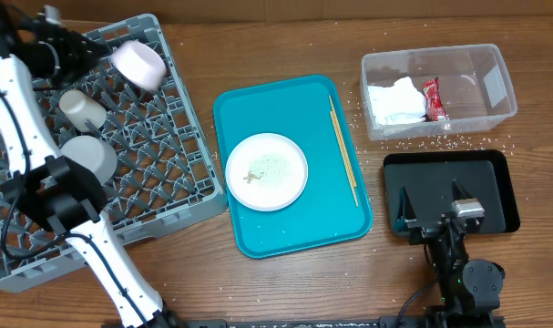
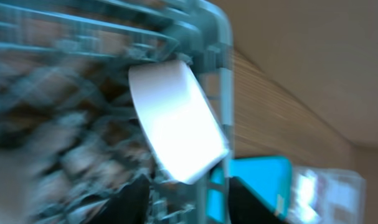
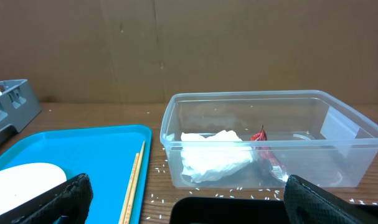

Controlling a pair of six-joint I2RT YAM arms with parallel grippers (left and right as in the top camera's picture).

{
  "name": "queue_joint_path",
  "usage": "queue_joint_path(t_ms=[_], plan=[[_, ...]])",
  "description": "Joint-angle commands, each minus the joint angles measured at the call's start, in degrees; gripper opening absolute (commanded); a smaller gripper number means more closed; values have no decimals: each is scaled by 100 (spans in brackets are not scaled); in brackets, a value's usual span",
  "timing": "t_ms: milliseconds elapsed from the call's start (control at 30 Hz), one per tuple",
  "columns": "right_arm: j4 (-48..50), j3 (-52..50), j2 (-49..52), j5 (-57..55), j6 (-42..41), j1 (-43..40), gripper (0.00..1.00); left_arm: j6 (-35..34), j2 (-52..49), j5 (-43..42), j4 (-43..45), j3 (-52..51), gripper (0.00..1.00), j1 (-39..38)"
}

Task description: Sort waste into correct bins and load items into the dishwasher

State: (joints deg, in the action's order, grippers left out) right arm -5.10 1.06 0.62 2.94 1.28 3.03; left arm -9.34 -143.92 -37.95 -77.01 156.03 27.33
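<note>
The grey dish rack (image 1: 180, 173) at the left holds a pale bowl (image 1: 139, 64) tilted against its far wall, a small white cup (image 1: 80, 107) and another white round dish (image 1: 87, 155). My left gripper (image 1: 71, 44) is open beside the bowl; the blurred left wrist view shows the bowl (image 2: 176, 121) just ahead of the empty fingers (image 2: 192, 202). A white plate (image 1: 266, 170) with rice bits lies on the teal tray. The clear tub (image 1: 481, 87) holds the napkin (image 1: 393, 100) and red wrapper (image 1: 432, 98). My right gripper (image 1: 435, 205) is open over the black tray (image 1: 499, 187).
The teal tray (image 1: 285, 232) sits mid-table with chopsticks (image 1: 343, 150) along its right side. Loose rice grains (image 1: 440, 141) lie on the wood around the tub. The right wrist view shows the tub (image 3: 338, 140), napkin (image 3: 213, 158), wrapper (image 3: 263, 146) and chopsticks (image 3: 134, 180).
</note>
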Motion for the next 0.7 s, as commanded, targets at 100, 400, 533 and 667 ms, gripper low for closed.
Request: queue_joint_path(t_ms=[100,400,533,667], plan=[[46,-59,-46,-31,7,-26,100,-249,46,1864,-516,678,67,-7],[46,-59,-46,-31,7,-26,100,629,46,1602,-238,682,38,-678],[46,-59,-46,-31,7,-26,100,575,39,2997,116,629,7,-1198],[46,-59,-46,-31,7,-26,100,341,-11,4568,785,321,4,-1644]])
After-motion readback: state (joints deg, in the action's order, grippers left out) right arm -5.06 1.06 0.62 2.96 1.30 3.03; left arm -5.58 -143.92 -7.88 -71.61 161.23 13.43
